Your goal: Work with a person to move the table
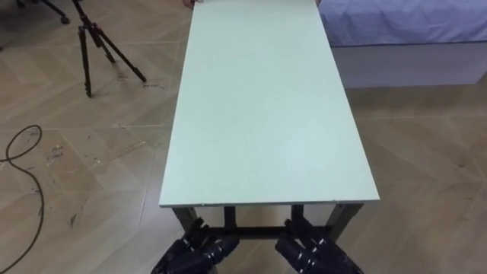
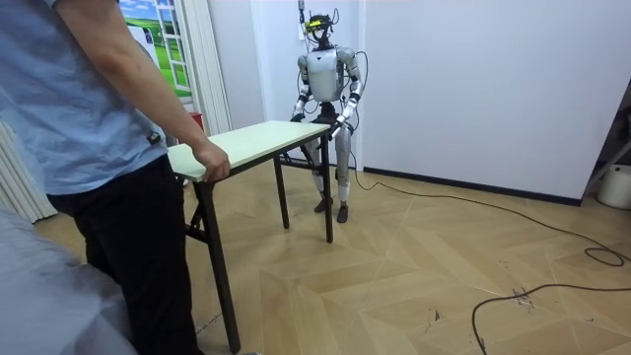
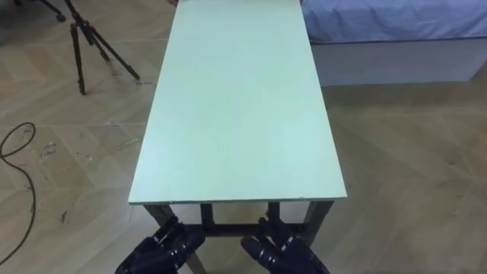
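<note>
Left hand (image 1: pixel 194 250) and right hand (image 1: pixel 313 250) under pale table (image 1: pixel 262 114) edge, grip unclear; parquet floor (image 1: pixel 426 152).

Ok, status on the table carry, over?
Hands: left hand and right hand at near edge of table, grip unclear. Far end held by person's hand. Flanking far end: tripod left, bed right.
</note>
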`<state>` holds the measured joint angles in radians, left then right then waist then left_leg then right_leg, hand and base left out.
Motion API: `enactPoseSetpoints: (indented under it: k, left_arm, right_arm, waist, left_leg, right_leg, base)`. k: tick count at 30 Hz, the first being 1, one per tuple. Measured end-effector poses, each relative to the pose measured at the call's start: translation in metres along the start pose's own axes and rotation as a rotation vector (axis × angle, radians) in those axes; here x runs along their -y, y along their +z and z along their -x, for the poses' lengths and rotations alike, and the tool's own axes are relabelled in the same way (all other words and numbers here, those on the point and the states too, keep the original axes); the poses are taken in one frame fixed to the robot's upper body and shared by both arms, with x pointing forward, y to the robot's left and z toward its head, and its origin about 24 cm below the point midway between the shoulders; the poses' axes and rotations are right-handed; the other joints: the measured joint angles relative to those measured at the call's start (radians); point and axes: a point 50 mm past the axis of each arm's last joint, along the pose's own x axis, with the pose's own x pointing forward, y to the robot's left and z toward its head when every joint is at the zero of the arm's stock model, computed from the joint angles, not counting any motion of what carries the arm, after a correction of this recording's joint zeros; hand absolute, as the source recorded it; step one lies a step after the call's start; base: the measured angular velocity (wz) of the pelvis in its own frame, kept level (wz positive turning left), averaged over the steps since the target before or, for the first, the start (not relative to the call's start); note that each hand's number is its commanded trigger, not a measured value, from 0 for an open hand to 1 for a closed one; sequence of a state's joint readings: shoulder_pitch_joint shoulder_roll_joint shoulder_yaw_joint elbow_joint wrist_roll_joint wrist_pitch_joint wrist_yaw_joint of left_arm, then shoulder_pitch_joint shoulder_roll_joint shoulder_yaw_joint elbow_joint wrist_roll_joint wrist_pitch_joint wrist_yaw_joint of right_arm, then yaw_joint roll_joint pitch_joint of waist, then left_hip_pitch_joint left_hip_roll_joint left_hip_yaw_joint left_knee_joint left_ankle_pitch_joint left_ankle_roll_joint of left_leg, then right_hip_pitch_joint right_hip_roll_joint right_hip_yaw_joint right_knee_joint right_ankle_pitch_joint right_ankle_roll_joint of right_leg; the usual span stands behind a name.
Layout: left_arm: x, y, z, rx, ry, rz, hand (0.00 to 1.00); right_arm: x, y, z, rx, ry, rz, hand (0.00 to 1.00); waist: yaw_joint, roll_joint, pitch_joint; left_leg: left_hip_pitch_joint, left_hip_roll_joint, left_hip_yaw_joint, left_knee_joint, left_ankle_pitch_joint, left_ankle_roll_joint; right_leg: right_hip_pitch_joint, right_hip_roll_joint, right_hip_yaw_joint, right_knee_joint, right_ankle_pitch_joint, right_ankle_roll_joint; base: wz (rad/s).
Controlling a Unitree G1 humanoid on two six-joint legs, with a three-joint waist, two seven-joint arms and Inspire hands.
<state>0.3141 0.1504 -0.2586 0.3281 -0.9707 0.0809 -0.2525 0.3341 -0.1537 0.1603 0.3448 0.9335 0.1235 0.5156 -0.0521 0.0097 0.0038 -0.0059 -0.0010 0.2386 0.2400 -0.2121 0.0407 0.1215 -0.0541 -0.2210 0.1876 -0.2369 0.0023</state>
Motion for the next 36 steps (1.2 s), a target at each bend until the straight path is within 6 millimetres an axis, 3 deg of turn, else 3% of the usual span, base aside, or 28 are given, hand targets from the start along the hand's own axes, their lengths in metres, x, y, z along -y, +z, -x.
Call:
enactPoseSetpoints:
  k: [9,13,25,31,36]
  left_arm:
    - [0.023,0.006,-0.004,0.020,-0.106,0.023,0.00]
    - [0.034,0.010,-0.007,0.026,-0.155,0.001,0.00]
    - [0.037,0.013,-0.009,0.025,-0.171,0.082,0.00]
    - [0.036,0.015,-0.009,0.043,-0.155,0.242,0.00]
    - [0.030,0.023,-0.008,0.072,-0.113,0.264,0.00]
  right_arm:
    - [-0.014,-0.005,-0.009,-0.010,0.066,-0.037,0.00]
    - [-0.023,-0.002,-0.017,-0.018,0.105,-0.015,0.00]
    - [-0.024,0.006,-0.020,0.033,0.086,-0.114,0.00]
    - [-0.021,0.012,-0.020,0.072,0.060,-0.195,0.00]
    - [-0.019,0.017,-0.020,0.113,0.028,-0.236,0.00]
  waist:
    - [0.000,-0.016,0.0083]
    - [-0.001,-0.017,0.0084]
    - [0.001,-0.018,0.0075]
    - [-0.002,-0.011,0.0081]
    - [-0.001,-0.007,0.0088]
  left_leg:
    - [0.008,-0.002,-0.003,0.001,0.000,0.000]
    - [0.008,-0.006,-0.011,0.001,0.001,0.001]
    - [0.007,-0.009,-0.017,-0.001,0.001,0.001]
    - [0.016,-0.012,-0.020,-0.002,0.001,0.001]
    - [0.021,-0.011,-0.020,-0.002,0.001,0.001]
  right_leg:
    - [0.006,-0.001,0.001,0.000,0.000,0.000]
    - [0.008,-0.001,0.000,0.000,0.000,0.000]
    - [0.008,-0.002,-0.001,0.000,0.000,0.000]
    - [0.018,-0.002,0.002,-0.002,0.000,0.000]
    - [0.022,0.000,0.000,-0.003,0.000,0.000]
  base:
    - [0.00]
    - [0.01]
    - [0.01]
    - [0.00]
    - [0.00]
